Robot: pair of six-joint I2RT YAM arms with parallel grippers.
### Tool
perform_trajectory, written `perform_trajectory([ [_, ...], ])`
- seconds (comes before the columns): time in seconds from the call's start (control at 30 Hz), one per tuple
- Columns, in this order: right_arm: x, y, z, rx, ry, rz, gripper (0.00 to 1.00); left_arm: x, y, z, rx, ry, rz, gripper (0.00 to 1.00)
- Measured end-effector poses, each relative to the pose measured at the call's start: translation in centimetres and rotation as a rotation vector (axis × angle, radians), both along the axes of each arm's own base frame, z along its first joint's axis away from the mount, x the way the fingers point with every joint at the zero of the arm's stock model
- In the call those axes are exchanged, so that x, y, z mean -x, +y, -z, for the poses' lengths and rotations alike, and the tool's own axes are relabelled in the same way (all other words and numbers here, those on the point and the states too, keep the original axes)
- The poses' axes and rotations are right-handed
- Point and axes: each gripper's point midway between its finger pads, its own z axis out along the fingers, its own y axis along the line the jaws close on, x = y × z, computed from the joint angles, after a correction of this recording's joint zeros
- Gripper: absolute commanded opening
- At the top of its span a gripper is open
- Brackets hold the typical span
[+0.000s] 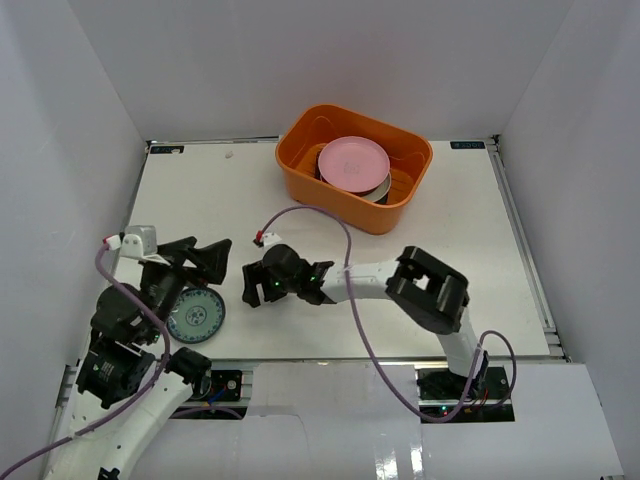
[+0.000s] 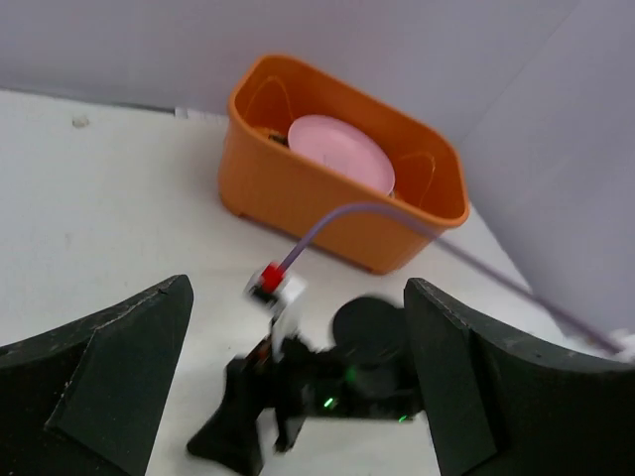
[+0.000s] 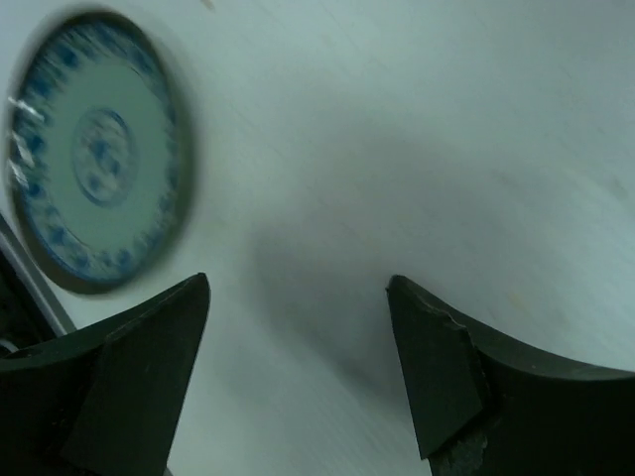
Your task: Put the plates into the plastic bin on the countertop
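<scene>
Black fingers [image 3: 119, 377] of the right end effector [image 3: 298, 288] filled the bottom of its wrist view, standing well apart with only bare white worktop [image 3: 427, 149] between them. One plate lay outside the bin: the small blue-green patterned plate [image 3: 94, 159], flat on the worktop beyond the left-hand finger in that view, not between the two and not touched by either. From above, that same plate [image 1: 195, 317] sat at the near left, just beside the left arm, with the right end effector [image 1: 255, 283] near it on its right, apart from it. The left end effector [image 1: 197, 260] hung above the plate's far side, its two fingers spread wide and gripping nothing; in its own view the left end effector [image 2: 298, 288] framed the right arm's wrist. One plastic bin [image 1: 300, 175], orange, stood at the far middle of the worktop [image 1: 220, 200]. Inside it the pink plate [image 1: 354, 163] lay on top, tilted, with the edge of one darker dish [image 1: 380, 190] showing beneath; how many more lay under it could not be counted. The left wrist view showed the bin [image 2: 298, 198] and the pink plate [image 2: 340, 152] alike. One purple cable [image 1: 340, 225] looped over the right arm to a red-and-white plug [image 2: 270, 281]. Two small dark labels [image 1: 165, 149] sat at the worktop's far corners, their print too small to read.
</scene>
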Motion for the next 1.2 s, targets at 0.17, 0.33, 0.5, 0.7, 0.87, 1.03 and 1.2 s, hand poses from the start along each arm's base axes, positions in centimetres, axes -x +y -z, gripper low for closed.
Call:
perform_trajectory([
  [0.17,3.5,6.9,0.7,-0.118,0.085,-0.081,0.7,0.8,0.8,-3.1,0.05,-0.075,-0.019,0.98],
  [0.33,6.0,9.9,2.2,-0.188,0.185,-0.114,0.21,0.9,0.8,-2.6,0.053,-0.056,-0.021,0.98],
  [0.5,5.3,9.5,2.4,-0.198,0.229,-0.08,0.08,0.9,0.8,-2.5,0.056,-0.053,-0.022,0.98],
  [0.7,-2.4,0.7,-3.9,-0.188,0.09,0.082,0.08,1.0,0.1,-2.3,0.076,-0.046,0.014,0.98],
  [0.87,-17.6,-12.2,-17.3,-0.353,-0.166,0.407,0.08,-0.1,-1.7,1.8,0.061,0.035,0.066,0.98],
  [1.03,-26.1,-24.2,-23.8,-0.369,-0.331,0.668,0.08,-1.2,-2.6,7.5,0.002,0.17,0.078,0.98],
  [1.2,-29.8,-28.8,-21.5,-0.269,-0.278,0.76,0.38,-1.7,-3.2,8.1,-0.012,0.196,0.094,0.98],
])
